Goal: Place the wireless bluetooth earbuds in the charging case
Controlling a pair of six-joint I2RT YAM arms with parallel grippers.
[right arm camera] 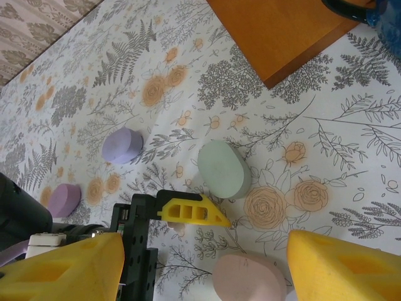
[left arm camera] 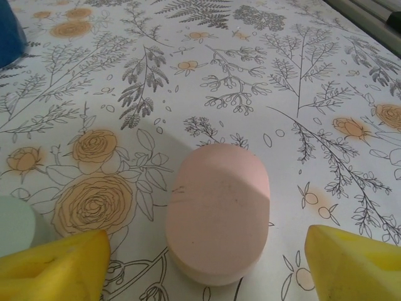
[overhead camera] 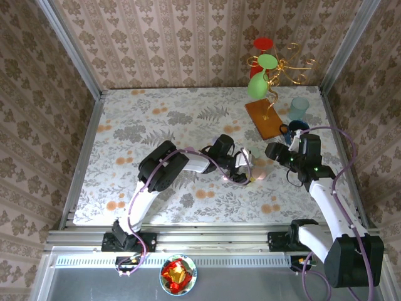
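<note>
A closed pink charging case [left arm camera: 218, 210] lies flat on the floral cloth. My left gripper [left arm camera: 208, 243] is open; its yellow fingers [left arm camera: 56, 263] stand on either side of the case with a gap on both sides. From above, the left gripper [overhead camera: 243, 172] sits just left of the pink case [overhead camera: 258, 170]. My right gripper [right arm camera: 207, 251] is open and hovers to the back right of the pink case [right arm camera: 247, 276], holding nothing. A tiny pale earbud [right arm camera: 179, 227] lies on the cloth under the left gripper's finger [right arm camera: 188, 210].
A mint case [right arm camera: 223, 168] lies just beyond the pink one, and two lilac cases [right arm camera: 122, 145] [right arm camera: 64, 199] lie farther left. A wooden board [overhead camera: 263, 116] with a wire stand, a blue cup [overhead camera: 296, 128] and a clear cup [overhead camera: 299, 108] stand at the back right.
</note>
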